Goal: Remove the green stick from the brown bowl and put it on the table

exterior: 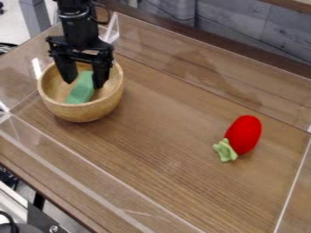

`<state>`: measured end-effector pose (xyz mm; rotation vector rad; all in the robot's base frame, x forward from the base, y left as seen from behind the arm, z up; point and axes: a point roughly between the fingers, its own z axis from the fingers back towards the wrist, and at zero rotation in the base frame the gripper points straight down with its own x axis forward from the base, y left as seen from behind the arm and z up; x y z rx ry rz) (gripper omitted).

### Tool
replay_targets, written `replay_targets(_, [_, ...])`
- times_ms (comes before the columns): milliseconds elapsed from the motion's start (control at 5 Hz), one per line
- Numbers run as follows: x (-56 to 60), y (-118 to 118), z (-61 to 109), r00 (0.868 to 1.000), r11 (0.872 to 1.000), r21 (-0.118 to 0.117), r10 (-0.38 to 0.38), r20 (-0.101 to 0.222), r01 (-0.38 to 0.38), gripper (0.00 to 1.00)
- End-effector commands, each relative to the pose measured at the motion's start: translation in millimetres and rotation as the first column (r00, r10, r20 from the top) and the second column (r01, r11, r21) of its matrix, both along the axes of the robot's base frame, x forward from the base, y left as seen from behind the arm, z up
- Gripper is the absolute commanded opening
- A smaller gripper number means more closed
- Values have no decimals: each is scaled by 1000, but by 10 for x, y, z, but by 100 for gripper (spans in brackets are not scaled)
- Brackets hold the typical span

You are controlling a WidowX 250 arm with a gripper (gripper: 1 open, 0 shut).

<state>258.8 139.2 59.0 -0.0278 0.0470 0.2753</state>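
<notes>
The brown bowl (82, 96) sits toward ten o'clock on the table (170, 118), and its thick rim hems the gripper (82, 75), whose spread fingers flank the green stick (83, 89). Bare wood stretches toward four o'clock — only a red strawberry toy (241, 136) interrupts it. Clear acrylic walls (73, 187) bar the edges.

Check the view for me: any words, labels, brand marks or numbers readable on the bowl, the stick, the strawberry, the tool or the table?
None readable.
The brown bowl, the green stick, the red strawberry toy, the black tool and the table all show plain surfaces, with no print or sign.
Background items along the top edge are too blurred to tell.
</notes>
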Motion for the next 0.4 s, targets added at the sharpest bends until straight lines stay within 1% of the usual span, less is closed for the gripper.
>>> replay_targets(0, [112,145,90,999,999,33,31,44,-33,100])
replay_targets(200, [149,181,53,998,998,35,42,42,-44,100])
